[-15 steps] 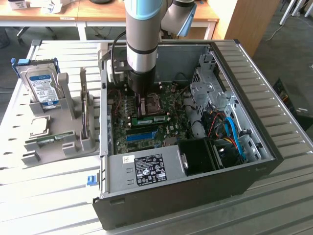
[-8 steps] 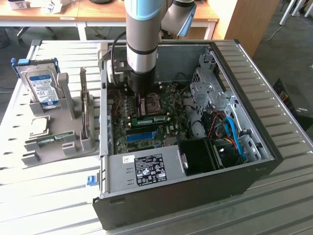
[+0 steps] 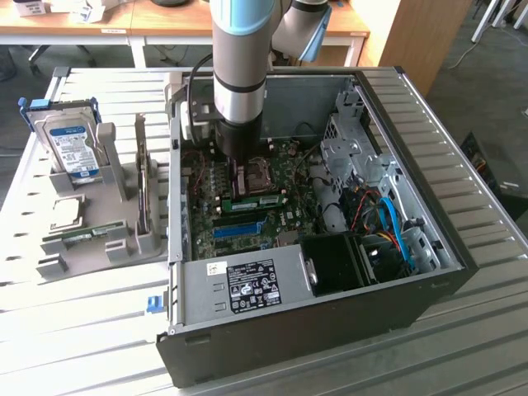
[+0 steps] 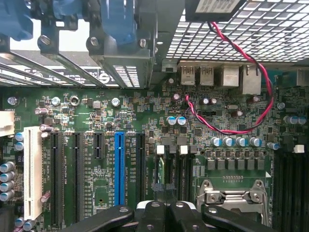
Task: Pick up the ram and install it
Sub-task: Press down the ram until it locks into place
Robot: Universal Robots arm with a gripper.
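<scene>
I've got the arm reaching straight down into the open PC case, w/ the gripper low over the green motherboard, just beside the CPU socket. Jaws are closed; in the wrist view the two black fingers sit pressed together right above the board, and I can't tell whether anything thin is pinched between them. One green ram stick lies seated across the board directly below the gripper, on the near side of it, touching or nearly touching the fingertips; can't tell which. Just nearer than that is the blue slot. In the wrist view a long blue slot stands among black ones, w/ a white slot further off and a red-black wire pair looping over the board. On the exterior view's left, outside the case, a grey holder tray carries a hard drive upright at the far end, a chip lying flat mid-tray, and another green stick near the front. Everything rests on a slatted metal table.
</scene>
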